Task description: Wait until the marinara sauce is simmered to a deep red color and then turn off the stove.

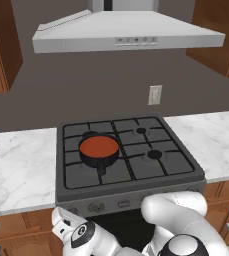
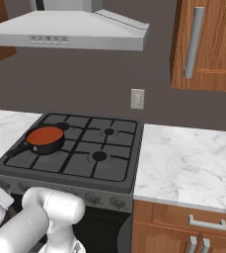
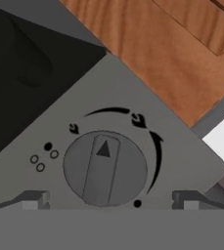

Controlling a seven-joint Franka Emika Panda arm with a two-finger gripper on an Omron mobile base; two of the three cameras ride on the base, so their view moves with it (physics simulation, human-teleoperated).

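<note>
Orange-red marinara sauce (image 1: pixel 99 146) sits in a small black pan (image 1: pixel 100 157) on the front-left burner of the stove (image 1: pixel 136 172), looking deep enough in colour to act on. Low at the front panel, the gripper (image 3: pixel 108 201) faces a round grey knob (image 3: pixel 105 168), jaws spread wide with one fingertip to each side. To do this well, centre the knob's raised ridge between the tips, close squarely, then twist without slipping.
</note>
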